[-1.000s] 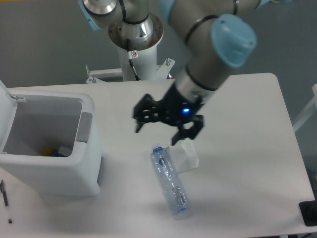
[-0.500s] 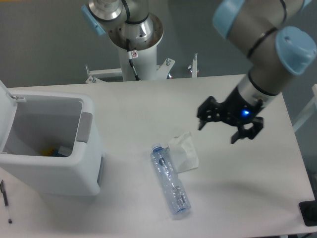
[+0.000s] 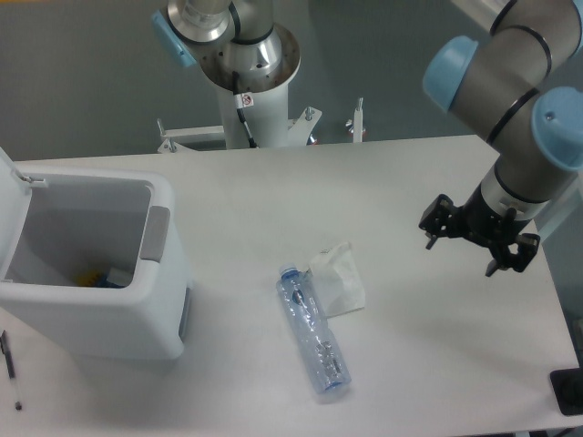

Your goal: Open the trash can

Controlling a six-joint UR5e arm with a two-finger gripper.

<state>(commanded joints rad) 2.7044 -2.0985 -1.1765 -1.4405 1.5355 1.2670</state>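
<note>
The trash can [image 3: 100,314] stands at the left of the table, a large white boxy bin. Its lid [image 3: 7,171] is swung up at the far left edge, so the inside shows, with small items at the bottom. A grey push tab [image 3: 157,234] sits on its right rim. My gripper [image 3: 465,249] hangs over the right side of the table, far from the bin. Its fingers are spread and hold nothing.
A clear plastic bottle [image 3: 312,331] lies on the table's middle front. A crumpled white tissue [image 3: 337,280] touches its upper right side. A black pen [image 3: 9,366] lies at the left front edge. A dark object [image 3: 569,391] sits at the right front corner.
My gripper has swept from above the bottle, near the bin, across to the right side of the table. The bin, bottle and tissue have not moved.
</note>
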